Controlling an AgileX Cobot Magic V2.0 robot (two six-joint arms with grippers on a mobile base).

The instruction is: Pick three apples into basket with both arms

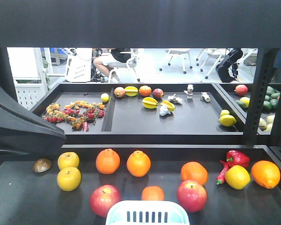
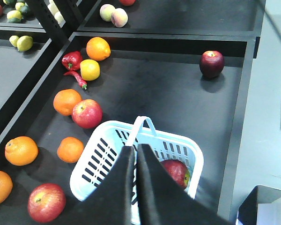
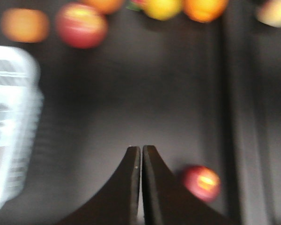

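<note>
Pale blue basket (image 1: 147,213) sits at the near middle of the black shelf (image 2: 178,93), I'd guess so either arm can drop fruit in, and one red apple (image 2: 175,171) is already lying inside it. Left tool (image 2: 134,147) hangs right over the basket next to the hoop handle (image 2: 137,125), fingers pressed together with nothing between them, and the right tool (image 3: 141,149) is clenched empty too, though that view's pretty blurry. Nearest loose apple (image 3: 201,183) for it sits just right of its tips, well right of the basket, while a left-side apple (image 1: 104,199) and a right-side apple (image 1: 192,195) flank the basket.
</note>
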